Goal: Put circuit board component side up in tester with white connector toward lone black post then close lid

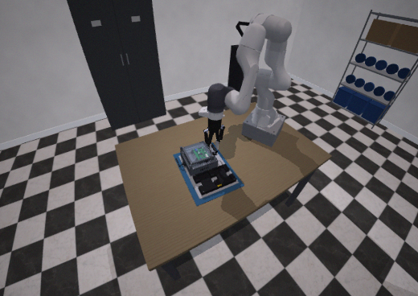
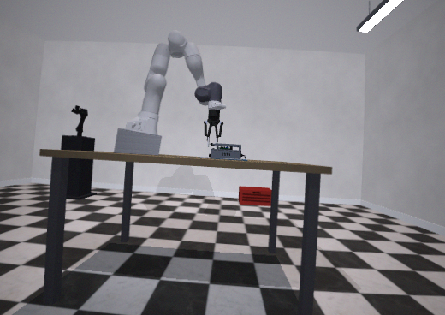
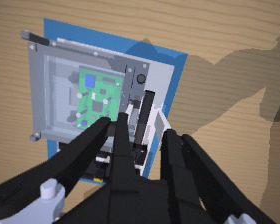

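The green circuit board (image 1: 199, 153) (image 3: 97, 96) lies flat inside the grey tester (image 1: 192, 166) (image 2: 227, 151) (image 3: 38, 95), component side up. The tester's see-through lid (image 3: 61, 75) lies down over it. A black bar (image 3: 147, 111) runs along the tester's side nearest my fingers, and a round black post (image 3: 140, 78) stands by it. My gripper (image 1: 213, 140) (image 2: 212, 140) (image 3: 144, 114) hangs just above that edge of the tester. Its fingers stand partly open with nothing between them. The black tray (image 1: 213, 182) in front of the tester holds no board.
Tester and tray sit on a blue mat (image 1: 201, 201) (image 3: 166, 60) in the middle of the wooden table (image 1: 161, 224) (image 2: 128, 156). The robot base (image 1: 263, 129) stands at the table's far side. A black cabinet, a shelf rack and a red box stand on the floor around.
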Controlling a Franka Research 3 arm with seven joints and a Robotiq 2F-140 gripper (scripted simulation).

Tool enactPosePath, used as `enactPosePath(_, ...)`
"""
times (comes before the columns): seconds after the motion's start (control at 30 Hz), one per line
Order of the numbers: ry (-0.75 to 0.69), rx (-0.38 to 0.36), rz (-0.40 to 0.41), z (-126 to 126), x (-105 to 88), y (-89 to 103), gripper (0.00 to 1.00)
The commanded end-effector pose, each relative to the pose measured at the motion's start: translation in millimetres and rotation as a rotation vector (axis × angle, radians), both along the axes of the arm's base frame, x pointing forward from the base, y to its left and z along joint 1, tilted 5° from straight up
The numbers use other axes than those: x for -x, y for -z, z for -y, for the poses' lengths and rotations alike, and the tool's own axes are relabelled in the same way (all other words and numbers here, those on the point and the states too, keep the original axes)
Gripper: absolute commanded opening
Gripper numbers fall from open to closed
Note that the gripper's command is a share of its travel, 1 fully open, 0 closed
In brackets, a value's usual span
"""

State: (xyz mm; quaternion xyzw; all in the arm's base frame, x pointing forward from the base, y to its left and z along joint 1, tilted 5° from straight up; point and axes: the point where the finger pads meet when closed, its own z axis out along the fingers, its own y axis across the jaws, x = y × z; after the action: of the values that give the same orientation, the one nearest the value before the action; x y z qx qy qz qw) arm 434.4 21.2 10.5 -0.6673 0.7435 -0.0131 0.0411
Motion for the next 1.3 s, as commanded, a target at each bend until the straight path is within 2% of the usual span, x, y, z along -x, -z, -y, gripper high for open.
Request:
enactPosePath(0.0,-0.005,0.0,0.003,-0.5,-1.1,-0.2,0.3)
enactPosePath(0.73,-0.005,0.0,0.003,-0.4,-0.9,-2.6,0.3)
enactPosePath(0.97,-0.005,0.0,0.003,-0.3,-0.4,-8.1,0.3)
enactPosePath(1.27,-0.005,0.0,0.003,0.4,1.1,-27.0,0.3)
